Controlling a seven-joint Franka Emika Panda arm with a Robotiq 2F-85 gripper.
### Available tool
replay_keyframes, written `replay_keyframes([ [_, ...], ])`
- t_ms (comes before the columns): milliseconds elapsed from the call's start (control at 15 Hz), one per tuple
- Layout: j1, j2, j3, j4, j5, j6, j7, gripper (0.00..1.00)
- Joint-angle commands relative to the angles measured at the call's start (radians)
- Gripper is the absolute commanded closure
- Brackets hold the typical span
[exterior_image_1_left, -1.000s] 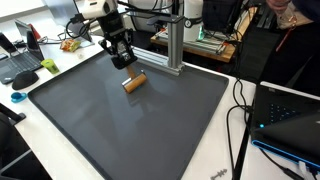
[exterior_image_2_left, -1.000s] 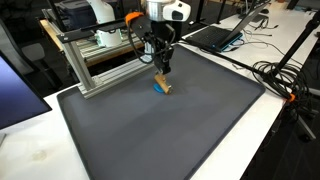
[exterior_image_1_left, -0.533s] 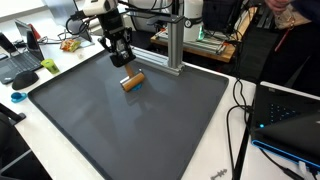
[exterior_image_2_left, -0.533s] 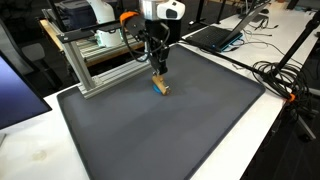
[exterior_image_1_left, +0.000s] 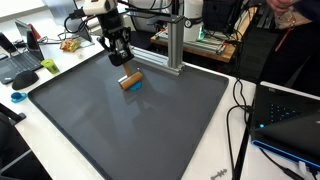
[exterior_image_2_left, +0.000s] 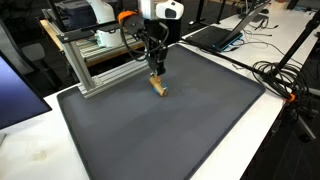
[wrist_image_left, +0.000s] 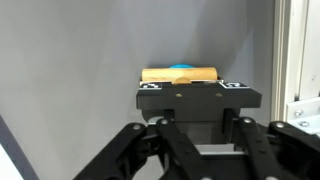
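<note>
A small tan wooden roller with a blue piece beneath it is held above the dark grey mat (exterior_image_1_left: 120, 130), near its far side. It also shows in the other exterior view (exterior_image_2_left: 157, 87) and in the wrist view (wrist_image_left: 180, 74). My gripper (exterior_image_1_left: 121, 66) stands directly over it, fingers pointing down, and also shows in the other exterior view (exterior_image_2_left: 155, 72). The fingertips (wrist_image_left: 199, 92) appear closed on the roller's handle. In the wrist view a black bar with two markers hides the contact.
A silver aluminium frame (exterior_image_1_left: 170, 50) stands at the mat's far edge, close to the gripper, and also shows in the other exterior view (exterior_image_2_left: 90, 70). Laptops (exterior_image_2_left: 215, 35), cables (exterior_image_2_left: 285, 85) and clutter ring the white table (exterior_image_2_left: 25, 150) around the mat.
The gripper and the roller have barely shifted. The roller keeps about the same angle, and the blue piece beneath it shows differently.
</note>
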Motion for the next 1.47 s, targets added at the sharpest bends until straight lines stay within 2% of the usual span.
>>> replay_keyframes([
  [0, 0.009, 0.037, -0.031, -0.050, -0.086, 0.063, 0.006, 0.78],
  [600, 0.016, 0.037, -0.039, -0.045, -0.180, 0.065, 0.036, 0.78],
  [933, 0.034, -0.006, -0.028, -0.025, -0.173, -0.009, 0.059, 0.78],
  [1267, 0.080, -0.053, -0.035, 0.026, -0.250, -0.081, 0.225, 0.78],
  [1400, 0.097, -0.072, -0.043, 0.052, -0.316, -0.102, 0.329, 0.78],
])
